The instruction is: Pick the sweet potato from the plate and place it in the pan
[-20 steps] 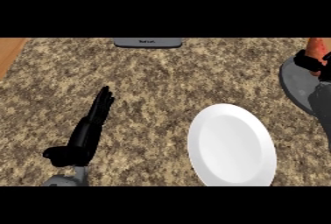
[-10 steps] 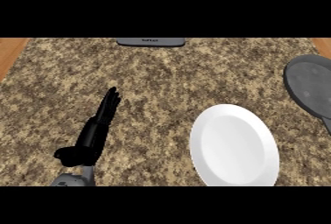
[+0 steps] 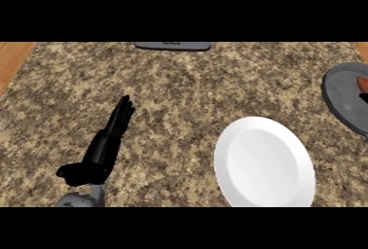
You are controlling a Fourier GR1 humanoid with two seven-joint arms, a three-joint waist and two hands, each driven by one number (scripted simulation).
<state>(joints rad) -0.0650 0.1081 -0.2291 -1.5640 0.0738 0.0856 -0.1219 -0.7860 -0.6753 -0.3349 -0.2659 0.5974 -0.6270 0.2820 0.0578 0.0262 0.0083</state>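
The white plate (image 3: 265, 163) lies bare at the lower right of the granite counter. At the right edge is part of the dark grey pan (image 3: 339, 99). Inside it, a reddish-brown piece of the sweet potato (image 3: 361, 83) shows, cut off by the view's border. Just under the sweet potato is a dark sliver (image 3: 363, 98) that may be my right hand; too little shows to tell its state. My left hand (image 3: 108, 146) rests open at the lower left, fingers straight and pointing away, far from the plate and pan.
A dark grey flat object (image 3: 173, 45) sits at the counter's far edge, top centre. Wooden surface (image 3: 13, 56) borders the counter at the upper left and upper right corners. Speckled counter stretches between the left hand and the plate.
One second ago my right hand held the sweet potato above the pan at the upper right. It then left the view. Now the sweet potato shows inside the pan at the edge. The left hand stayed put.
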